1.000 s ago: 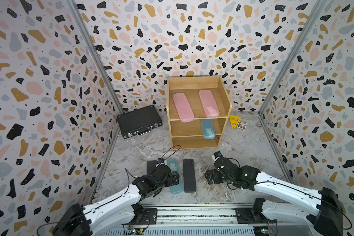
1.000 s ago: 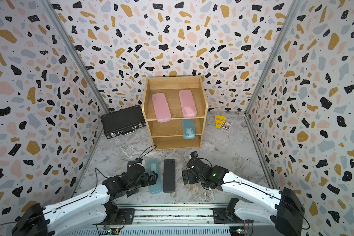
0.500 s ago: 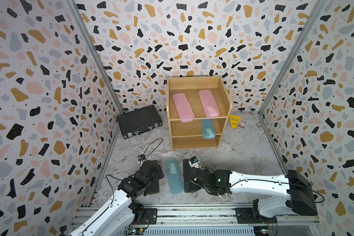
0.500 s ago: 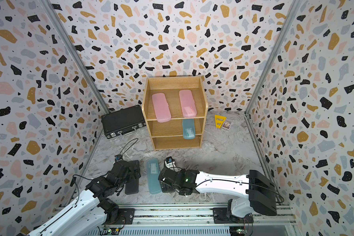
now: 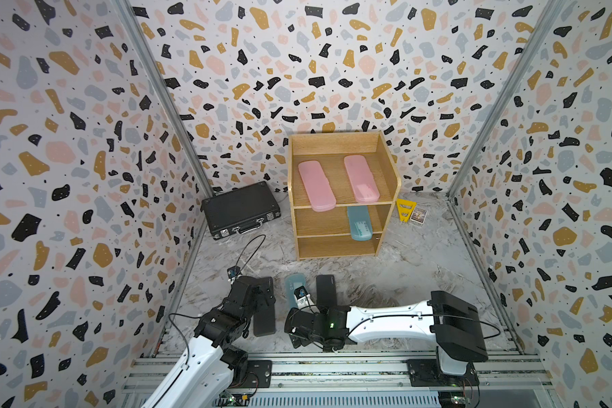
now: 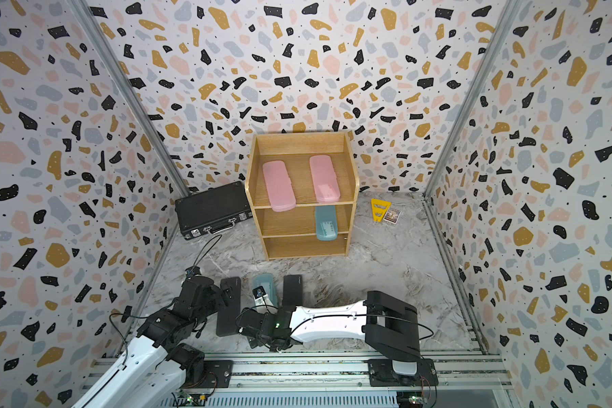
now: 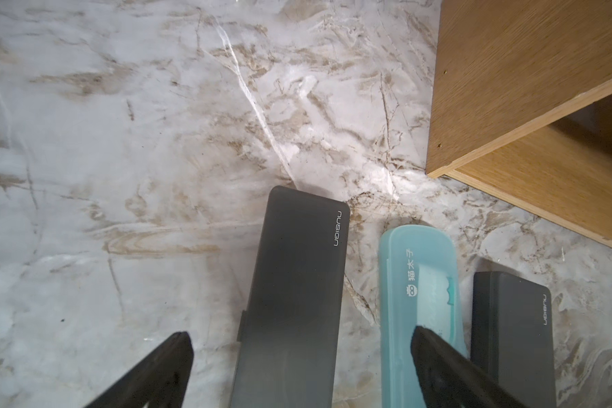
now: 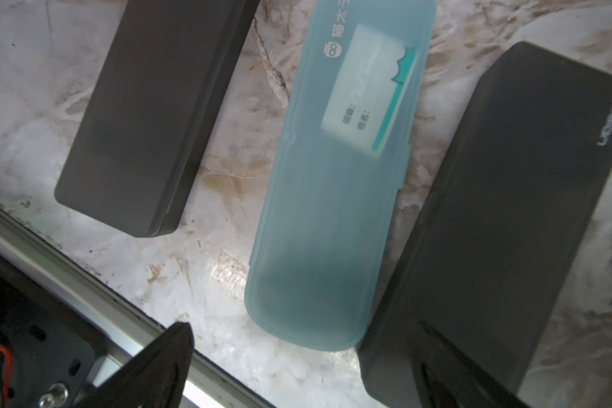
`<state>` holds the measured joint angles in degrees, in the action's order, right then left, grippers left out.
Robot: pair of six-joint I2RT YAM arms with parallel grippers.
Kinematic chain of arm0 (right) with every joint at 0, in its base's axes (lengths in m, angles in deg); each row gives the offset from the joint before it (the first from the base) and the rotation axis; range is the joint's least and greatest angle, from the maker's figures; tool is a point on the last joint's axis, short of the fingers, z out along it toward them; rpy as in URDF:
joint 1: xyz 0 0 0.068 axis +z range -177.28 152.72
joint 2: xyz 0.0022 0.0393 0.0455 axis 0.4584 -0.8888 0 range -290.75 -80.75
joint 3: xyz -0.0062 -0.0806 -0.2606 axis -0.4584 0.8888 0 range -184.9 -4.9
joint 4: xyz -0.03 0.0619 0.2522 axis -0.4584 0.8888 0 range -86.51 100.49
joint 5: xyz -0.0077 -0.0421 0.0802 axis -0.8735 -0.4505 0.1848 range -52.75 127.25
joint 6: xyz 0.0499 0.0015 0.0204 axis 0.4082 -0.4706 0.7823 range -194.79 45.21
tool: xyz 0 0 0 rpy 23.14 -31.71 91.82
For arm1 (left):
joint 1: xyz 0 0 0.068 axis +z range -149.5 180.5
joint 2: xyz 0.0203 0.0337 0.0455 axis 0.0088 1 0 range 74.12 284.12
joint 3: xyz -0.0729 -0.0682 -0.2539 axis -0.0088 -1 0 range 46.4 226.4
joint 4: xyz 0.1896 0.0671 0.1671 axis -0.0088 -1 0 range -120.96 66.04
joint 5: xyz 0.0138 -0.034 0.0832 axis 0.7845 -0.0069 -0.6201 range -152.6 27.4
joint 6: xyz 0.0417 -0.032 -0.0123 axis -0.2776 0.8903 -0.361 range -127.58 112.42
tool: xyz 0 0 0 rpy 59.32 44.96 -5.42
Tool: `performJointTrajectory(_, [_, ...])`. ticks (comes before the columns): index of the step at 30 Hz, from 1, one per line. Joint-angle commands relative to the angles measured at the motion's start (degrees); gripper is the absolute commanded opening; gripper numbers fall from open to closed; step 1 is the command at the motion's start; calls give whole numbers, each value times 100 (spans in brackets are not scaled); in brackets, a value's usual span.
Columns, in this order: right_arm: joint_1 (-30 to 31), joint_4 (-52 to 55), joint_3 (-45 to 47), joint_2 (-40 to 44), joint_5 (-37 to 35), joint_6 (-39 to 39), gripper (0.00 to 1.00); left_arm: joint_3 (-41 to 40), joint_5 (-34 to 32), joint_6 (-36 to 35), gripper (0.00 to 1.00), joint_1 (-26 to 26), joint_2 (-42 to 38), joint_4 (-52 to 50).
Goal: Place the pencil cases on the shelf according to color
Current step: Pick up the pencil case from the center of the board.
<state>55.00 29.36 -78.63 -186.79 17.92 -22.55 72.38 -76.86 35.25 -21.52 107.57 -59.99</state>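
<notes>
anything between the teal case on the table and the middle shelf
Nothing visible does: bare marble lies between that teal case and the shelf, and the middle tier has free board beside the other teal case.

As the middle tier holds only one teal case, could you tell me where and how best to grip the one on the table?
Probably across its narrow width at mid-length, from straight above. The teal case lies flat and slim, with bare gaps between it and the black cases either side; the open right claw could drop a finger into each.
</notes>
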Motion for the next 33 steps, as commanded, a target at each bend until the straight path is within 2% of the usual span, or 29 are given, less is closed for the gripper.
performJointTrajectory(1, [34,295,-264,-108,-65,91,100,65,-85,-29,100,64,-116,-88])
performJointTrajectory(10, [34,263,-360,-524,-5,151,100,-22,-69,24,100,75,-433,-159])
performJointTrajectory(25, [33,203,-320,-908,-75,373,100,-102,118,76,100,77,-443,-54])
performJointTrajectory(33, [32,185,-145,-932,-213,496,95,-128,179,112,100,77,-435,37])
